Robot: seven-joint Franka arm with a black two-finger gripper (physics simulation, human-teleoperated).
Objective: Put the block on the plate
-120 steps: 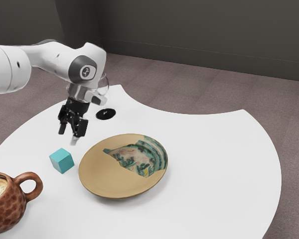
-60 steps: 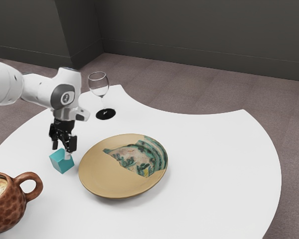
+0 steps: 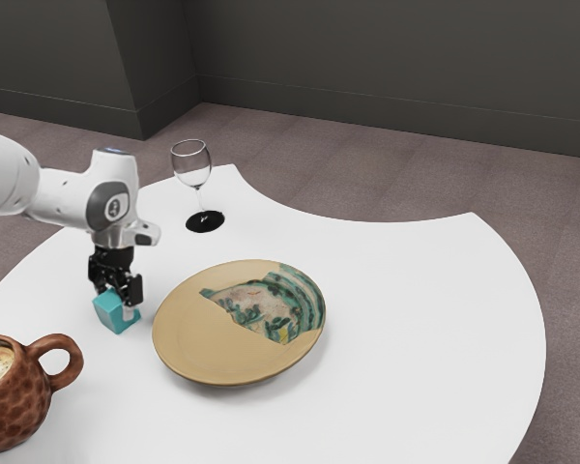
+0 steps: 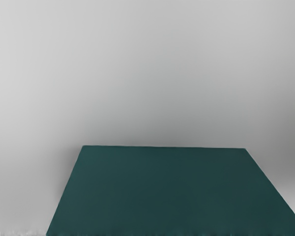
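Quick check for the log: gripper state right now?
Gripper: down at the teal block; open or shut on it, I can't tell.

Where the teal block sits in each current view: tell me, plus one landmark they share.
Exterior view: the teal block is toward the exterior view's left, at the gripper, beside the tan plate.
Wrist view: it is the large dark-teal four-sided shape right by the gripper.
Shared landmark: the white tabletop, grayish in the wrist view.

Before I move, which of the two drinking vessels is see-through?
The stemmed wine glass: its bowl is clear, while the handled mug is opaque brown.
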